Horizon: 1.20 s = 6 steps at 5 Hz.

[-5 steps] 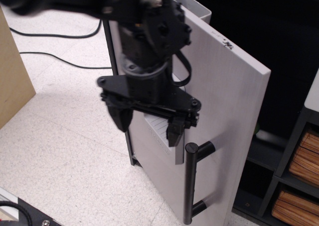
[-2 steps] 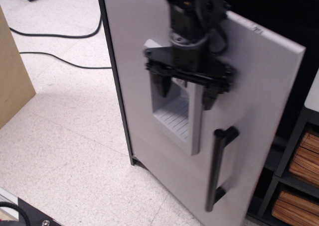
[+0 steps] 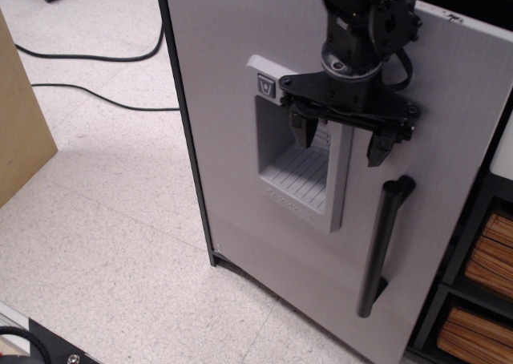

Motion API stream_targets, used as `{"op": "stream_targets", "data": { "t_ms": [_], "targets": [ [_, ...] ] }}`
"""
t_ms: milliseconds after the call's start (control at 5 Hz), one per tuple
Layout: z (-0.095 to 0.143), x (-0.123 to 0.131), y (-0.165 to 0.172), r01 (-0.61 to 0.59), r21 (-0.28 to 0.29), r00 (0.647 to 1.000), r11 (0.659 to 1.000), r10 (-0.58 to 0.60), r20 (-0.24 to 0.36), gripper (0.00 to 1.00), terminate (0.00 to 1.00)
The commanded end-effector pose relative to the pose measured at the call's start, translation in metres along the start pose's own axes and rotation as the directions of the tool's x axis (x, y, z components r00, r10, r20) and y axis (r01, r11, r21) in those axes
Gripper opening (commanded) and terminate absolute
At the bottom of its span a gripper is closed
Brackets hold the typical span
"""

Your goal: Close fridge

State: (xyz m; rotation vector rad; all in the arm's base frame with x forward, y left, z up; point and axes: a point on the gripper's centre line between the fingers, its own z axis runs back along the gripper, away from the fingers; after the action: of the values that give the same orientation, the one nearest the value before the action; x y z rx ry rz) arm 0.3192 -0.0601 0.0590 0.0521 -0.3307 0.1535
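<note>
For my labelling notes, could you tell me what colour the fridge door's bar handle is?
Black handle; observation.image shows it.

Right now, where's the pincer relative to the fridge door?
The open pincer sits in front of the door, over the dispenser panel's right edge, just above the bar handle.

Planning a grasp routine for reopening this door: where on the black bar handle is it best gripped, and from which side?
Grip the black bar handle at its straight middle span, coming from the front of the light-grey door. The bar stands off the door on end posts, leaving a gap behind, so the open gripper could probably close across it sideways.
</note>
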Motion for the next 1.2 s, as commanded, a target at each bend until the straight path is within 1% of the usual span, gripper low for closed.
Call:
{"op": "stream_targets", "data": {
  "t_ms": [0,200,400,600,800,1000],
  "targets": [
    [0.005,0.041,-0.004,-0.027,-0.019,0.992,0.999,0.029,0.12,1.0,0.0],
    [0.004,0.049,-0.005,-0.04,-0.024,0.989,0.999,0.043,0.14,1.0,0.0],
    [0.009,0.048,-0.004,-0.037,-0.045,0.989,0.998,0.043,0.14,1.0,0.0],
    [0.025,0.027,0.004,-0.024,-0.084,0.996,0.996,0.032,0.089,1.0,0.0],
    [0.042,0.002,0.011,-0.001,-0.085,0.997,0.996,0.008,0.083,1.0,0.0],
    [0.043,-0.024,0.023,0.006,-0.06,0.999,0.998,-0.003,0.038,1.0,0.0]
  ]
}}
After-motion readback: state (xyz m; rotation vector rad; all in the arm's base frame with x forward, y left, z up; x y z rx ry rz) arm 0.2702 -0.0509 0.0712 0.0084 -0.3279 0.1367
